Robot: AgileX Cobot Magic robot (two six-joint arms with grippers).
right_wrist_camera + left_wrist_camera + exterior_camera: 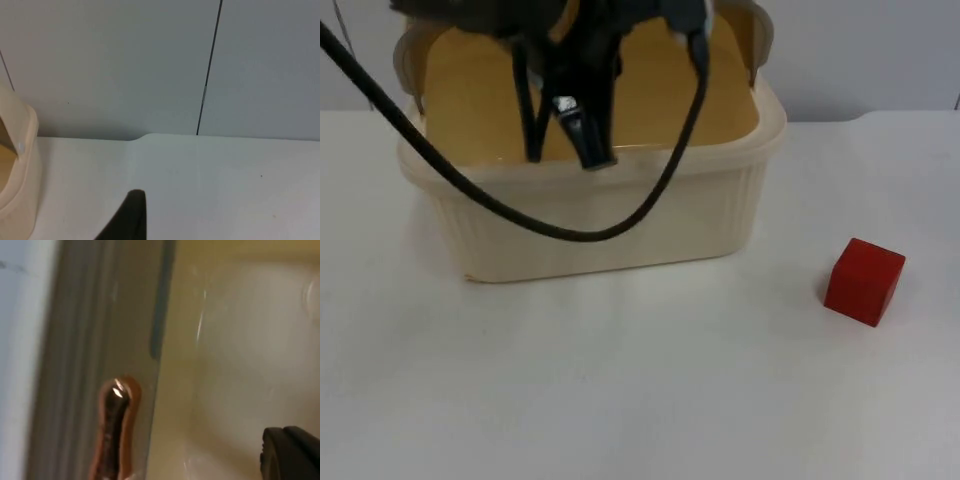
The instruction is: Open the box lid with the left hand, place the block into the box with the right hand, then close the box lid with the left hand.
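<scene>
A cream plastic box (pixel 600 225) stands at the back left of the table, with its lid (pixel 650 100) raised. My left gripper (pixel 565 155) is shut over the open box. In the left wrist view the left gripper (pixel 200 450) is close to the raised lid (pixel 235 365) and its grey rim (pixel 80 355). A red block (pixel 864 281) sits on the table to the right of the box. My right gripper (pixel 131 220) waits high over the table, with the box's corner (pixel 20 165) beside it.
The white table (pixel 640 400) runs open in front of the box and around the block. The raised lid's sides stick up at the box's back corners. The grey partition wall (pixel 150 65) closes off the far side.
</scene>
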